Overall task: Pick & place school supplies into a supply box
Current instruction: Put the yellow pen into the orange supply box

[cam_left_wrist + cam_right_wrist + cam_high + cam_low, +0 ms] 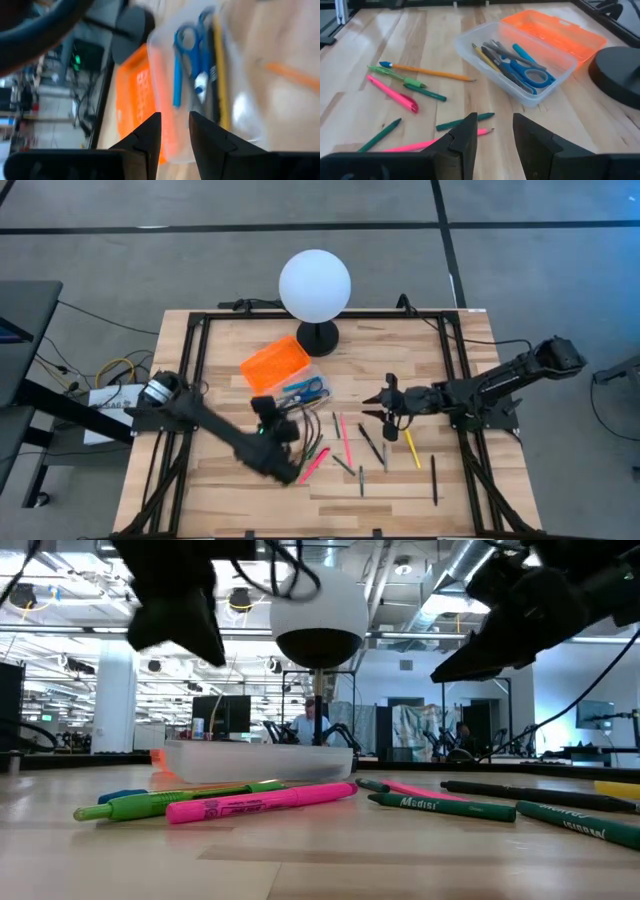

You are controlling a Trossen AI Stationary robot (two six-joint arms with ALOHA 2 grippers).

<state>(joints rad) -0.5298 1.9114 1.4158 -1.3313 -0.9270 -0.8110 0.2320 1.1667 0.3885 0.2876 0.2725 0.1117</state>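
Observation:
The supply box stands open at the table's middle, its clear body (305,388) beside its orange lid (275,362). Blue-handled scissors (530,75) and a few pencils lie inside. Several pens and markers lie loose on the table nearer the front: a pink highlighter (313,465), a green pen (395,75), a pink pen (346,438), dark green pens (371,442), a yellow one (411,448) and a black one (434,478). My left gripper (175,135) hovers just near-left of the box, open and empty. My right gripper (495,132) hovers just behind the pens, open and empty.
A white globe lamp (315,283) on a black base (318,337) stands just behind the box. Black frame rails (195,380) run along the table's left and right sides. Bare wood lies at the near left (190,490).

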